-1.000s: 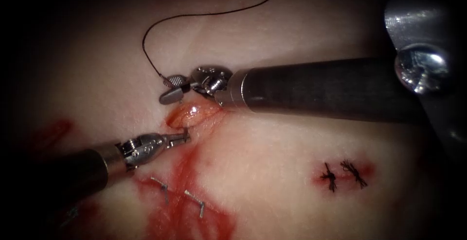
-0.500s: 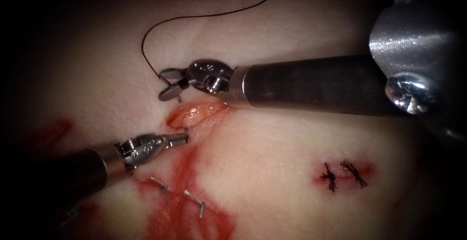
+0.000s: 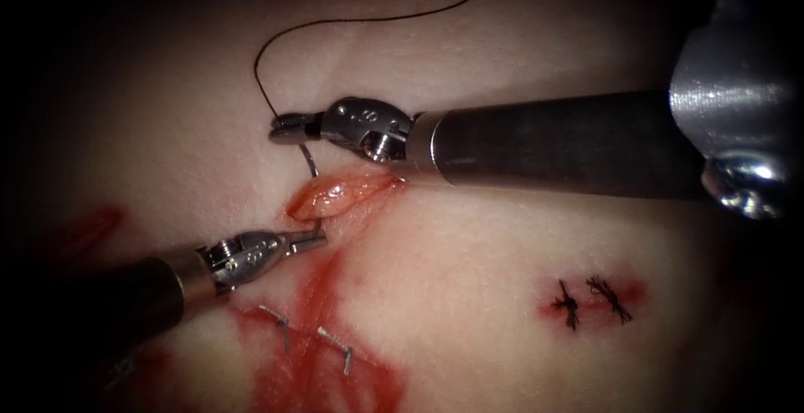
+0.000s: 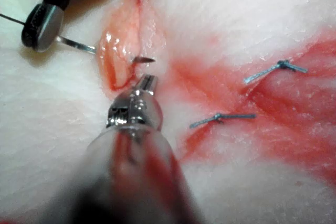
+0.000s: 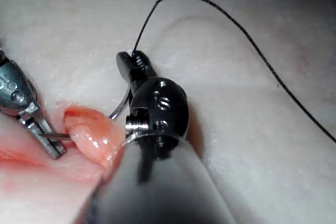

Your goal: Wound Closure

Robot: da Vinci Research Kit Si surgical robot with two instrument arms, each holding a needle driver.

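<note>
Tools [image 3: 289, 128] [image 3: 311, 237]: two; needle [image 3: 309, 159]: one, in tissue [image 3: 469, 237].

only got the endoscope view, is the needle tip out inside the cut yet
observer: Yes: the left wrist view shows the curved steel needle's tip poking from the lip into the open red cut.
operator: left tool on it
observer: The left arm's silver tool sits just short of the tip there; whether it holds anything is unclear.
operator: right one
observer: Right wrist view: the right arm's silver tool is shut on the needle's tail end, beside the black thread.
</note>
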